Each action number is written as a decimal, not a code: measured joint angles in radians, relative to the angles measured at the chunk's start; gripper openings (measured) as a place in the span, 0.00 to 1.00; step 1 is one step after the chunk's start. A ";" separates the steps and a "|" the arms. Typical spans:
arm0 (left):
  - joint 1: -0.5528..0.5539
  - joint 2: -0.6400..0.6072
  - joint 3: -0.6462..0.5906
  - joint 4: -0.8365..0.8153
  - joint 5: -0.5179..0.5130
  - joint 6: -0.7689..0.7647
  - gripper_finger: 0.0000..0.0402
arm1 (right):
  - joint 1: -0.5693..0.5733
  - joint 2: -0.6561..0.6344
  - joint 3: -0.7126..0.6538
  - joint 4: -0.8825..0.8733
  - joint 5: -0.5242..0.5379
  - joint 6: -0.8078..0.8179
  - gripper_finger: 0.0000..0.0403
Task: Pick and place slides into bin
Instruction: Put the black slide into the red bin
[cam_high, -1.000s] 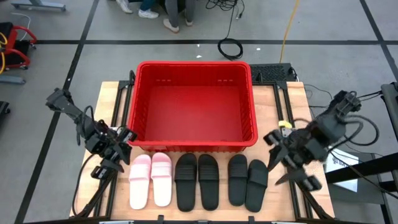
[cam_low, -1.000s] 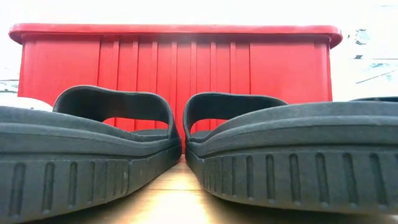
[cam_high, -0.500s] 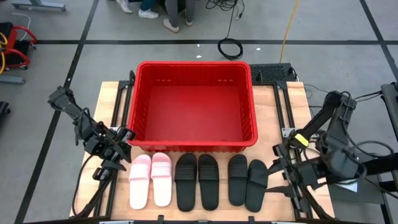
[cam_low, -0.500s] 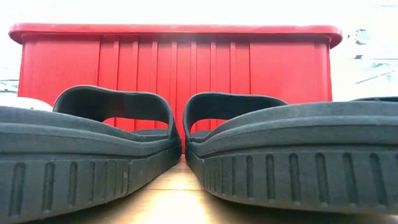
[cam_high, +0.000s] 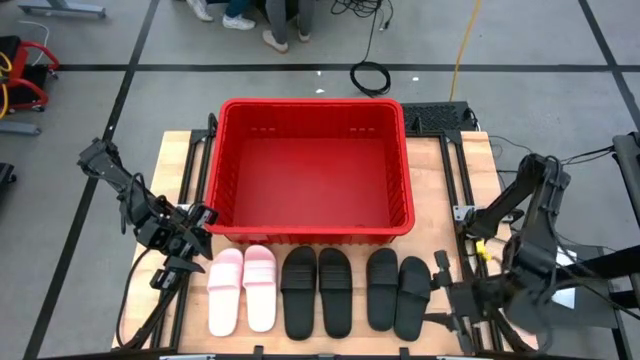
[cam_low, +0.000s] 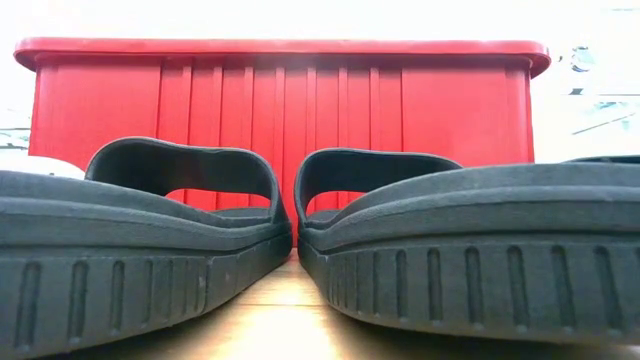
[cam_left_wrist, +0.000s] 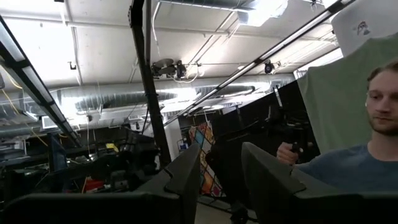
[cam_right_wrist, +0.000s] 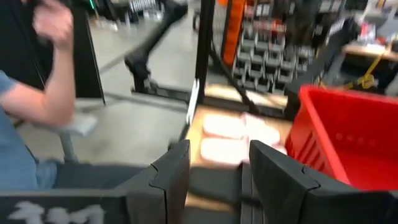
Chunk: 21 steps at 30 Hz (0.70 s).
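Here the right gripper (cam_high: 445, 300), jaws apart and empty, hovers beside the outermost black sandal (cam_high: 411, 284) but is too high to nudge it askew, while the left gripper (cam_high: 190, 243) waits empty, jaws parted.

floor (cam_high: 90, 110): grey, black lines | ceiling (cam_left_wrist: 205, 37): white, exposed ducts

Camera layout: four views of one workspace.
Overhead looks straight down on the whole surface (cam_high: 175, 150); the low camera sits close behind two black slides (cam_low: 140, 240), facing the bin (cam_low: 280, 95), shared with overhead; wrist cameras face the room.
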 joint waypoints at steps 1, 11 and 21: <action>0.000 0.000 0.000 -0.001 0.000 0.000 0.32 | 0.000 0.011 0.000 -0.030 -0.001 0.029 0.39; 0.000 0.000 0.000 -0.005 -0.065 0.000 0.32 | -0.043 0.126 0.000 -0.253 -0.216 0.235 0.39; 0.000 0.000 0.000 -0.008 -0.095 0.000 0.32 | -0.130 0.203 0.000 -0.558 -0.479 0.425 0.39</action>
